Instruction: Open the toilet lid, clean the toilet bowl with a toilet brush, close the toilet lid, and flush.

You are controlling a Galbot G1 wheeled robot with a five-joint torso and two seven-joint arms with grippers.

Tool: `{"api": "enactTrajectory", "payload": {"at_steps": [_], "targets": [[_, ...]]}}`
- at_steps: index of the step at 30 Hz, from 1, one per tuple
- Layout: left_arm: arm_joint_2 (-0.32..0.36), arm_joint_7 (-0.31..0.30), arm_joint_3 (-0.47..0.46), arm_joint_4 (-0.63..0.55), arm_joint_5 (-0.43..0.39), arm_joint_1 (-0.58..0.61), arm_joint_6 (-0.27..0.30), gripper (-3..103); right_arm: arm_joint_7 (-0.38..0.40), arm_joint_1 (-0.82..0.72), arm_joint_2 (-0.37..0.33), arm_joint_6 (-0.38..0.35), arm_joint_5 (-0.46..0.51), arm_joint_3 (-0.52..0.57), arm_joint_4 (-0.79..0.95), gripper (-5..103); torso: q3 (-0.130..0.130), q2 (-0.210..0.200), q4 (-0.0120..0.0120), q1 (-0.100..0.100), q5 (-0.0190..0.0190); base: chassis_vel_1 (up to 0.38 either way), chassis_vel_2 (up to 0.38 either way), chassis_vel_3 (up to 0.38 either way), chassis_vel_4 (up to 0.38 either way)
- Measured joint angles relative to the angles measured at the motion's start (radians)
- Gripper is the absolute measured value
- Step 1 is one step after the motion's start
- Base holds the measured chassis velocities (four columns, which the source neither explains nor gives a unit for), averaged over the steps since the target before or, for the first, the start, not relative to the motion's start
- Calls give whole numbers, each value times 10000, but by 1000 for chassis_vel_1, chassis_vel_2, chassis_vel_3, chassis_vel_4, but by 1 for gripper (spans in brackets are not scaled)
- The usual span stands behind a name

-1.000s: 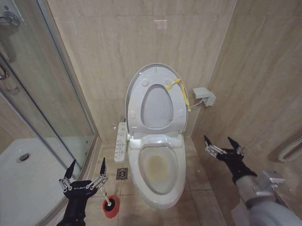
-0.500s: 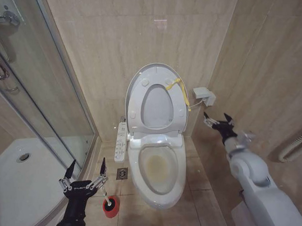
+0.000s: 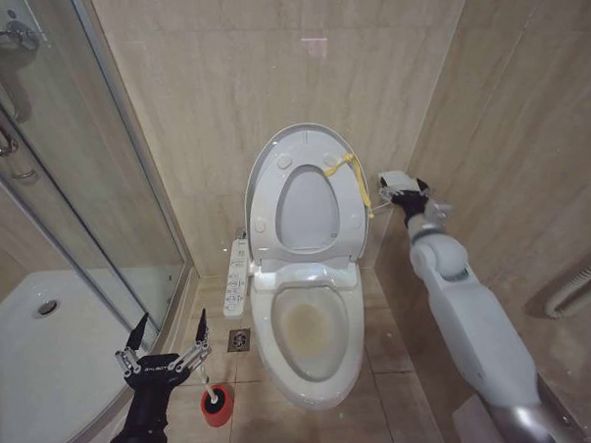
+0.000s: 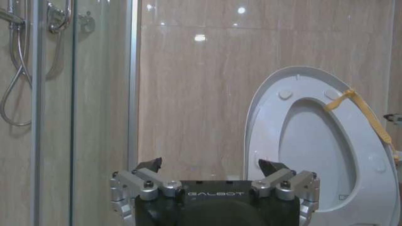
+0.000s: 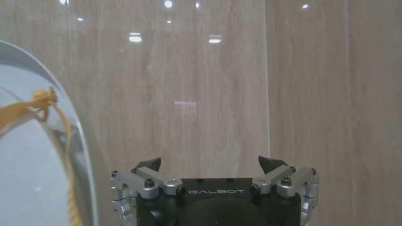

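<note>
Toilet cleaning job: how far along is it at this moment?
Done: the toilet lid stands open against the wall. In hand: the right gripper, open, reaches beside the lid's yellow cord. The left gripper hovers open above the toilet brush, in its red holder. Whether the toilet bowl is scrubbed is unclear; closing and flushing remain.

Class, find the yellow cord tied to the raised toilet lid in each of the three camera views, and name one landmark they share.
Head view: yellow cord on the toilet lid's right edge.
Left wrist view: cord crosses the lid's far edge.
Right wrist view: cord knotted at the lid's rim, hanging down.
Shared landmark: the beige tiled wall.
</note>
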Motion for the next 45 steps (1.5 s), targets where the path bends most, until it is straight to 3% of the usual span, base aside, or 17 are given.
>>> {"api": "enactTrajectory", "payload": {"at_steps": [9, 11, 22, 36, 45], "targets": [[0, 0, 0, 0, 0, 0, 0, 100, -10, 1316, 535, 1007, -1468, -358, -1883, 100, 0, 0, -2, 0, 1, 0, 0, 0, 0], [0, 0, 0, 0, 0, 0, 0, 100, 136, 1816, 805, 1738, -2524, -373, -2683, 100, -1, 0, -2, -1, 1, 0, 0, 0, 0], [0, 0, 0, 0, 0, 0, 0, 100, 271, 2909, 1511, 2593, -3661, -479, -4236, 100, -1, 0, 1, -1, 2, 0, 0, 0, 0], [0, 0, 0, 0, 0, 0, 0, 100, 15, 3929, 1749, 2982, -3892, -846, -5575, 100, -1, 1, 0, -1, 0, 0, 0, 0, 0], [0, 0, 0, 0, 0, 0, 0, 100, 1, 3398, 920, 2139, -2522, -1613, -4169, 100, -2, 2, -1, -2, 2, 0, 0, 0, 0]]}}
